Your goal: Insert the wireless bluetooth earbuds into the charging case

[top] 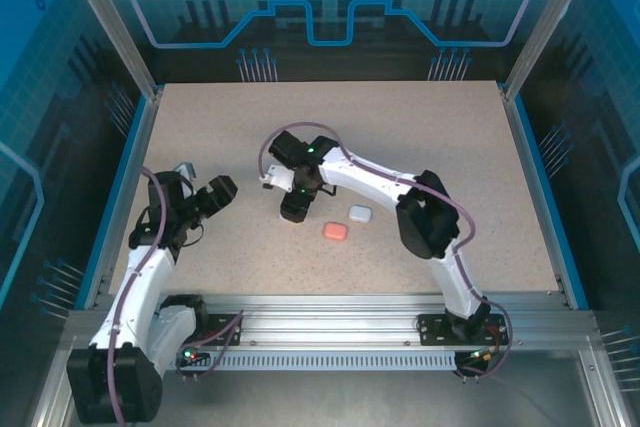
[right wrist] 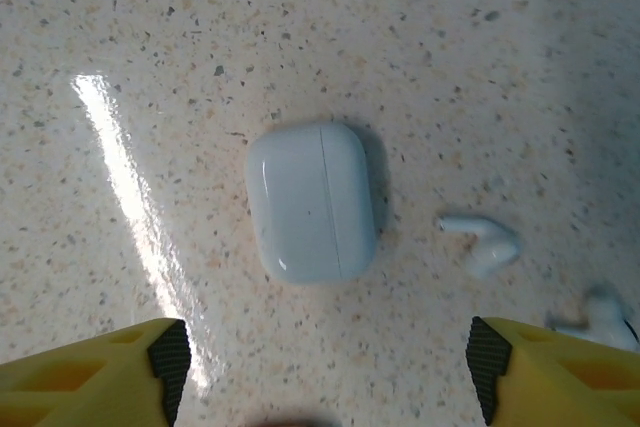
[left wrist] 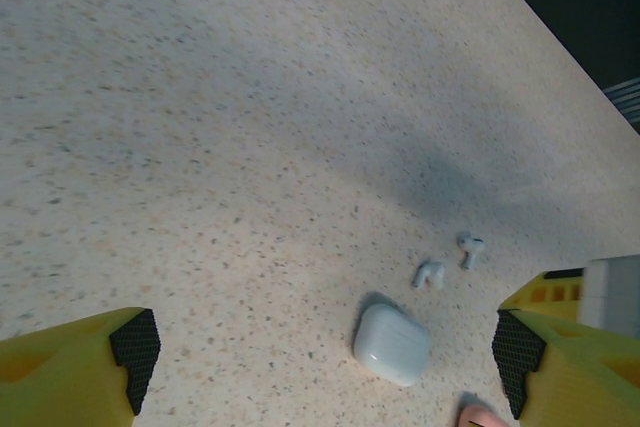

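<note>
Right hand (right wrist: 325, 359) spread over shut white case (right wrist: 312, 202), likely lining up a grab; left hand (left wrist: 325, 352) spread, empty; earbuds (right wrist: 485, 244) loose alongside.

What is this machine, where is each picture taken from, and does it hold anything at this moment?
These are two robot arms bolted to a table. One picture looks down from above; the other two come from cameras on the wrists, so the yellow parts are each arm's own fingers. On the table lie a closed white case, two white earbuds beside it, and a pink case. The left gripper and the right gripper both stand open and hold nothing.
</note>
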Controlling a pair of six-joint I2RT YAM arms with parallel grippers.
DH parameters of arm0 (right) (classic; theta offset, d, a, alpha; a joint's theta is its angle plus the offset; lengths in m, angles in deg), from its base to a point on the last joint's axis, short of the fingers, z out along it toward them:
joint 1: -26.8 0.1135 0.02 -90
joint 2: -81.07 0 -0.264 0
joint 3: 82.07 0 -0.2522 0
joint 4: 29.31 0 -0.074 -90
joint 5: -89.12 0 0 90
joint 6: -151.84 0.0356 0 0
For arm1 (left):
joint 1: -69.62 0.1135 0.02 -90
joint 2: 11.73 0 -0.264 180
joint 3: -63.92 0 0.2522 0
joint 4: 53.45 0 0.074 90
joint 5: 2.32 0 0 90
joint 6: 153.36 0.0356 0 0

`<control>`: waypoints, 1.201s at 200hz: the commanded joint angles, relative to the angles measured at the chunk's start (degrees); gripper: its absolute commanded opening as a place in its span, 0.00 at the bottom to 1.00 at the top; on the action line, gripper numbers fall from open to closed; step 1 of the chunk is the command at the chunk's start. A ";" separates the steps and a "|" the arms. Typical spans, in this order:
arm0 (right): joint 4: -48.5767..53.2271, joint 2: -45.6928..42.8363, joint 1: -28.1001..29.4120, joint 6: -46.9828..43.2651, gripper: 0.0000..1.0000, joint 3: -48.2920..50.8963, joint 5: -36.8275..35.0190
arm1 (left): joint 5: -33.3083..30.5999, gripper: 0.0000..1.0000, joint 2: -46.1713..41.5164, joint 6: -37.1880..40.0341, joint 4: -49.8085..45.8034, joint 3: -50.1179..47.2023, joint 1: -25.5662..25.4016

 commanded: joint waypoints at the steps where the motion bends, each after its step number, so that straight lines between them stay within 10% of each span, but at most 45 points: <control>1: 6.14 4.85 1.44 -3.95 0.76 -5.62 -0.68 | -0.87 0.90 -0.67 0.59 -2.92 -0.87 1.49; 240: 13.13 14.98 0.71 -4.48 0.57 -9.49 0.09 | 1.96 0.90 1.59 0.91 -2.46 0.29 2.17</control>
